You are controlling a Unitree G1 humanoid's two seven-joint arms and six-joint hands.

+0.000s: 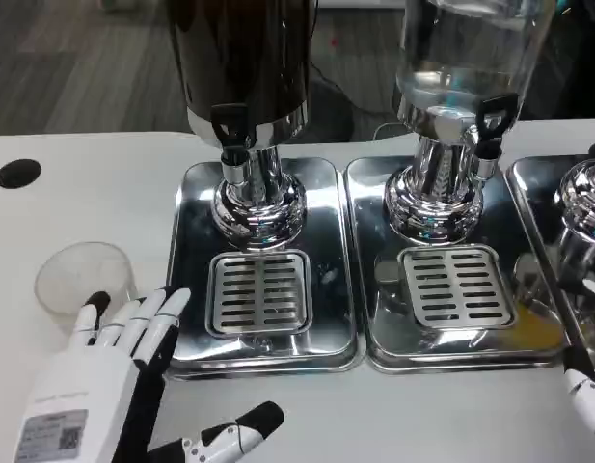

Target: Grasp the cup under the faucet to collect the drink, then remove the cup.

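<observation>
A clear plastic cup (80, 277) stands on the white table to the left of the left drip tray (191, 289), not under any faucet. My left hand (109, 381) sits at the lower left with fingers spread and thumb out to the right; its fingertips reach the cup's near rim and hold nothing. The dark dispenser's faucet (231, 135) hangs over the slotted grate (258, 291). My right hand (588, 395) barely shows at the lower right edge, too little to tell how its fingers lie.
A second dispenser with a clear tank (466, 58) stands on the middle tray (374, 318) with its own faucet (492, 123). A third dispenser (584, 198) is at the right edge. A black hole (17, 174) marks the table at far left.
</observation>
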